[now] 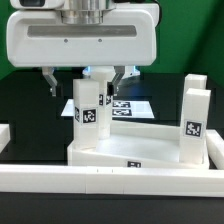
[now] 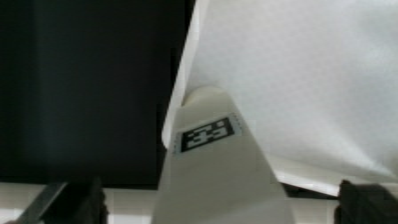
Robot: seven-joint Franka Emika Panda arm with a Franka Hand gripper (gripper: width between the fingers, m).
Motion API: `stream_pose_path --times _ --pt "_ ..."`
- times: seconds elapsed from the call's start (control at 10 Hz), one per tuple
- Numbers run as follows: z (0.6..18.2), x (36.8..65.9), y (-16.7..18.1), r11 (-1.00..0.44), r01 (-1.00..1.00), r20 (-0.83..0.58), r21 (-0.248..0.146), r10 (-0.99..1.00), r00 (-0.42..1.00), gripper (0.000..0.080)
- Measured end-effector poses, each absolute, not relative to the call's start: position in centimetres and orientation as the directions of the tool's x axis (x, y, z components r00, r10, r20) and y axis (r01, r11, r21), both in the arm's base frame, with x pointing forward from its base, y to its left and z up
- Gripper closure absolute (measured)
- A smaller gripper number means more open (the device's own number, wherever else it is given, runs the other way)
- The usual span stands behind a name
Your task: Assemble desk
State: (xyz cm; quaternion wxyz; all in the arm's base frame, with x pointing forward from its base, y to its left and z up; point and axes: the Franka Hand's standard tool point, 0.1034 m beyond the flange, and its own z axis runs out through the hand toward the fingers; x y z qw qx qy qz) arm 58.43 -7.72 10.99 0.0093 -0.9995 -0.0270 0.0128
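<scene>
The tool (image 1: 85,84) hangs open astride a standing leg (image 1: 87,106) on the tabletop (image 1: 140,152), jaws either side ready to close.

Robotics lab rig, not a home or shop. I'm working over a black desk (image 1: 30,100) fenced by white border rails (image 1: 110,180), green backdrop behind. Black-and-white tags on the white leg (image 1: 88,108) and a flat marker board (image 1: 133,104) say tracked test setup. My wrist view is blurry, probably the same tagged white parts (image 2: 214,135).
</scene>
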Motion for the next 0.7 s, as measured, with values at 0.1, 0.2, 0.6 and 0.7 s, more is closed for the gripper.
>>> stream_pose_path --times 0.1,0.2,0.6,0.7 --pt "11.05 58.48 -7.74 -0.990 0.141 -0.028 -0.009 0.141 0.990 0.0150" --pt "11.08 58.52 -7.75 -0.980 0.197 -0.030 0.000 0.197 0.980 0.0150" --pt "11.02 58.48 -7.84 -0.986 0.164 -0.031 -0.001 0.164 0.986 0.0511" --pt "11.01 58.47 -7.84 -0.986 0.165 -0.031 -0.001 0.165 0.986 0.0511"
